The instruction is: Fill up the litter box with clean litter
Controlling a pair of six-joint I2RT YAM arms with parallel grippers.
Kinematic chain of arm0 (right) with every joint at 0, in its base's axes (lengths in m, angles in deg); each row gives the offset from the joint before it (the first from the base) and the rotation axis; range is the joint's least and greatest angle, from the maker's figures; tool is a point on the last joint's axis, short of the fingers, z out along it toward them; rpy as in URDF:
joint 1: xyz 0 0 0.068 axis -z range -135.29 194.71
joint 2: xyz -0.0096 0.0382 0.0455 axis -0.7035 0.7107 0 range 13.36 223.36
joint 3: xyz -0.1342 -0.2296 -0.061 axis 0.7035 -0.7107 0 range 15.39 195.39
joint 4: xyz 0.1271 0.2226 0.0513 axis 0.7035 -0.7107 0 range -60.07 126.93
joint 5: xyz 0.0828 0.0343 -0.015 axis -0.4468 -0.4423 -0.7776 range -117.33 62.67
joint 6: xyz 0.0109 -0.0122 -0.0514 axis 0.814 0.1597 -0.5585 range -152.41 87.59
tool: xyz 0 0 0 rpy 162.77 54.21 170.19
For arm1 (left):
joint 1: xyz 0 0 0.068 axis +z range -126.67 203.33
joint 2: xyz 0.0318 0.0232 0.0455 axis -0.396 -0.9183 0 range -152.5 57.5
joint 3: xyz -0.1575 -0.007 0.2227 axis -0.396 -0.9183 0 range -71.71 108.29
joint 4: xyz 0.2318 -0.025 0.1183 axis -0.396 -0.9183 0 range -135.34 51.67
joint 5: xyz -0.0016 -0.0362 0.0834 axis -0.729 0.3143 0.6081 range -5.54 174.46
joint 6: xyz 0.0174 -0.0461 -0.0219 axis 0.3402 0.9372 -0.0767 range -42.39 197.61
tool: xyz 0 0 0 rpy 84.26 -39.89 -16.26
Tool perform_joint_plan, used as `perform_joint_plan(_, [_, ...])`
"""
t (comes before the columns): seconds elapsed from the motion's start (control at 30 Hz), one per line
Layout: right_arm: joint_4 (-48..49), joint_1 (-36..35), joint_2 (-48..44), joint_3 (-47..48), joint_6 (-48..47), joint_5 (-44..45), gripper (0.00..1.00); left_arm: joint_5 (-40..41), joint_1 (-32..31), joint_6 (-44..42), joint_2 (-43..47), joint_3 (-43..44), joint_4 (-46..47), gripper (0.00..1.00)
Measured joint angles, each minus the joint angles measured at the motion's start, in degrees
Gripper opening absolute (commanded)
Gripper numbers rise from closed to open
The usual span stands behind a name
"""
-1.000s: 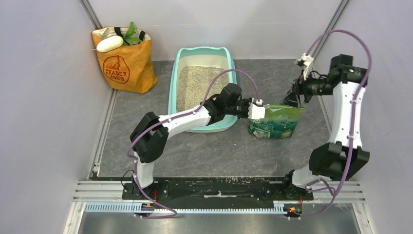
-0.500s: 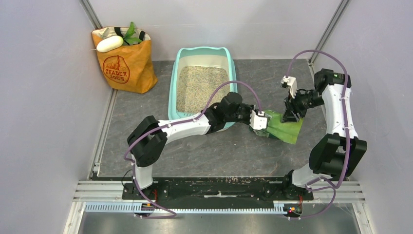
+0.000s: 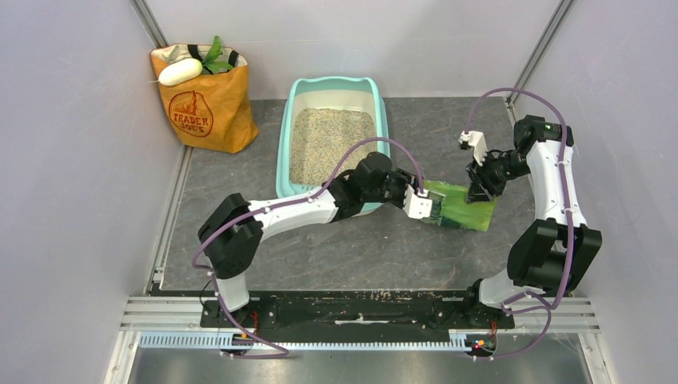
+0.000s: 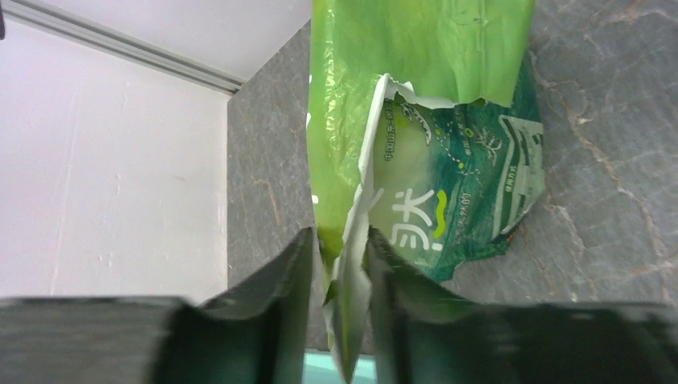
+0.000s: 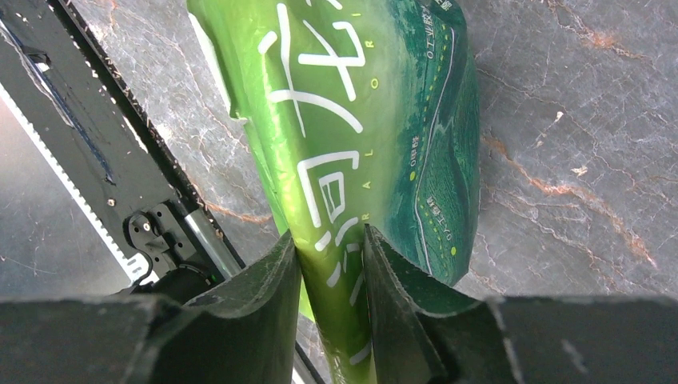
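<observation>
Slippage is my main worry. The green bag (image 3: 460,210) lies on the counter (image 3: 360,248), stretched between my two tools. The right tool (image 5: 330,240) is clamped on a fold at its end, with the plastic filling the gap between the fingers. The left tool (image 4: 340,240) has the torn mouth edge running between its fingers, but I cannot tell whether it grips or only straddles that thin film. If I lift now and the left side is loose, I expect the mouth to drop and any remaining granules to spill onto the counter below the tools rather than into the box (image 3: 281,160). The ragged tear could also rip further under a pull.

The box sits to the far left of the left tool, just beyond that arm's wrist. A bed of litter (image 3: 328,144) covers most of its floor. I cannot see into the green bag; it looks flat. Well off to the left, the orange bag (image 3: 204,104) holds a white object and some green leaves.
</observation>
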Motion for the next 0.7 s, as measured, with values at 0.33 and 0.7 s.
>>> perform_joint_plan(0.33, [1.05,0.00,-1.07,-1.66,-2.62,0.04,0.34,-19.10,9.62,14.78,2.93,18.25,-28.22,0.85])
perform_joint_plan(0.7, [2.86,-0.02,-4.68,-5.05,-5.05,1.88,0.34,-31.26,12.33,29.81,-13.51,43.28,-43.69,0.88])
